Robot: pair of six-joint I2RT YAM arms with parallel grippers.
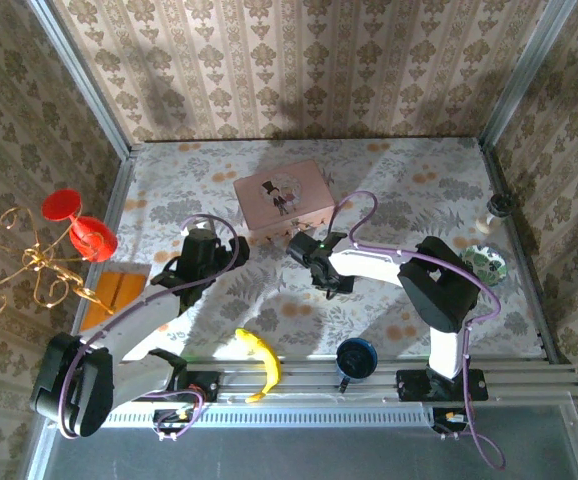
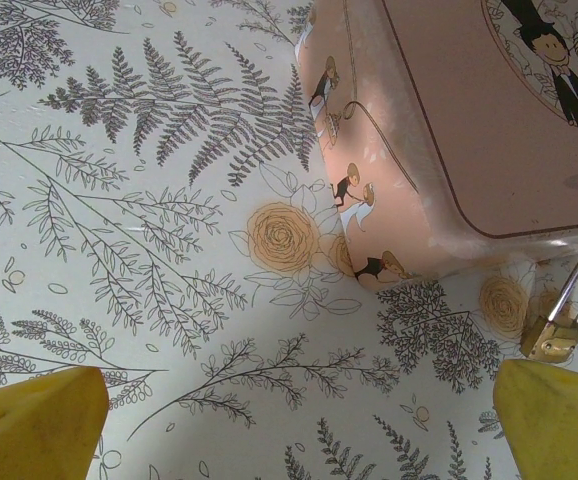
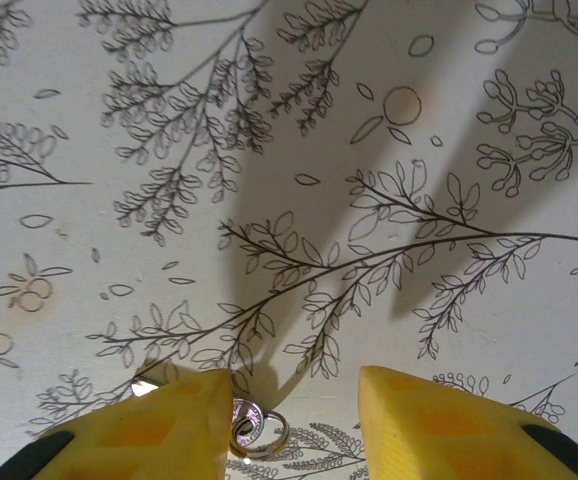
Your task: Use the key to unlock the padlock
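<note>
1. Worktop: your surface is covered by a pale cloth printed with ferns and orange blooms, and walled on three sides by patterned paper.
2. Pink box: it has a picture of a cartoon couple on the lid and sits near the middle of the worktop, ahead of both arms.
3. Left pincer: your yellow fingers are spread wide and hold nothing. They hover over the cloth at the box's near corner.
4. Right pincer: your fingers stand at a narrow gap, low over the cloth, and are not clamped on anything.
5. Banana: it lies at the near edge, between the two arm bases.
6. Dark blue cup: it stands on the near rail, just right of the banana.
7. Red goblet: it sits off the left edge of the worktop.
8. Padlock: look for the small brass body on the cloth just beside the box's front wall. Its steel shackle rises to the box's edge, and the top of the shackle is hidden.
9. Key ring: this small steel ring lies on the cloth between your right fingers, against the one on the picture's left.
</note>
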